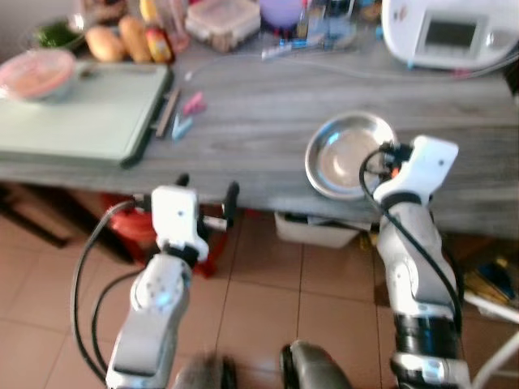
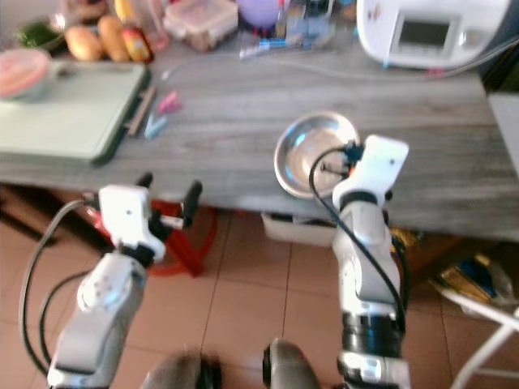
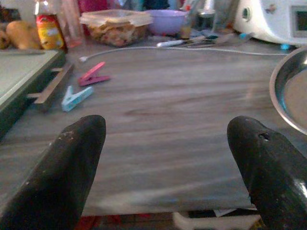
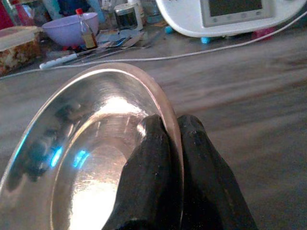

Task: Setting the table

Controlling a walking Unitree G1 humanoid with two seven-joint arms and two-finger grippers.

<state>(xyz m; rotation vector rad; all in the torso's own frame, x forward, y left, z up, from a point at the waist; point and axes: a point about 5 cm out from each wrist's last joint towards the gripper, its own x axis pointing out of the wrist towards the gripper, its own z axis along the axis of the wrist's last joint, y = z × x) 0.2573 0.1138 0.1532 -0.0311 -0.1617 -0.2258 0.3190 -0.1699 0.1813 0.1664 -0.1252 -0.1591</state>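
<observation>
Where the grey wood-grain tabletop [image 1: 259,121] ends nearest the robot, the left pincer [image 1: 207,194] hangs spread wide with bare surface ahead. Beside it, the right pincer [image 4: 170,139] is clamped on the round shiny steel dish's [image 1: 345,154] right rim. Farther off lie a pale green cutting board [image 1: 77,113] and white appliance [image 1: 446,32].

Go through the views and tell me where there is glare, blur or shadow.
Left eye view: soft all over, steel plate edges smeared. Left wrist view: open left gripper fingers loom dark and fairly sharp, grey table blurred beyond. Right wrist view: bright glare and blue glints inside the plate, right gripper pinching its rim, background appliance hazy.
</observation>
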